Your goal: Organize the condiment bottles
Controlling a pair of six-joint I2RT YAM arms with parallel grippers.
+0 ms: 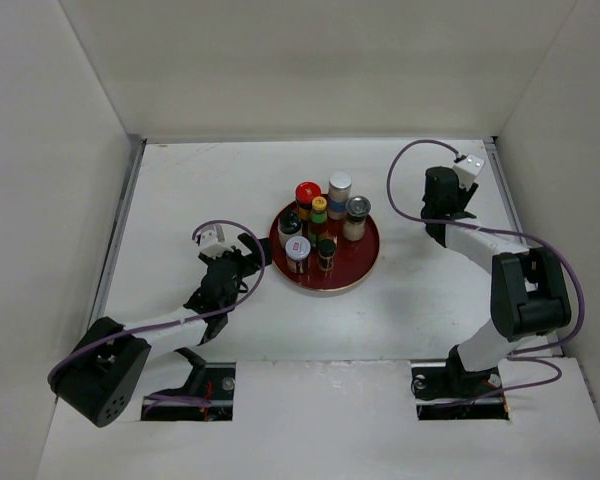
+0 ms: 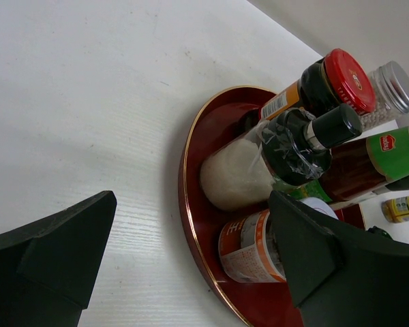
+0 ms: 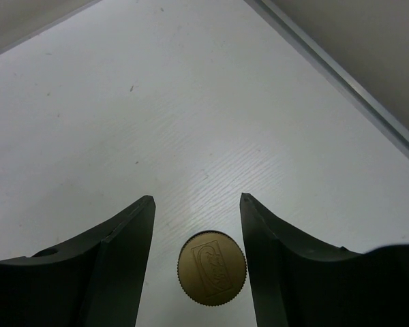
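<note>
Seven condiment bottles stand together on the red round tray [image 1: 365,262]: a red cap [image 1: 308,192], a white cap with a blue band [image 1: 340,183], a silver cap [image 1: 358,207], a yellow-green one [image 1: 319,206], two black caps and a white-lidded jar [image 1: 298,247]. My left gripper [image 1: 252,253] is open at the tray's left rim [image 2: 191,225], and one finger [image 2: 313,259] covers part of the orange-label jar [image 2: 249,248]. My right gripper [image 1: 444,203] is open at the back right, its fingers either side of a tan-capped bottle [image 3: 212,268] with a gap on the left side only. That bottle is hidden in the top view.
The white table is closed in by white walls on three sides. A metal strip [image 3: 341,78] runs along the right wall's foot near my right gripper. Both arm bases sit at the near edge.
</note>
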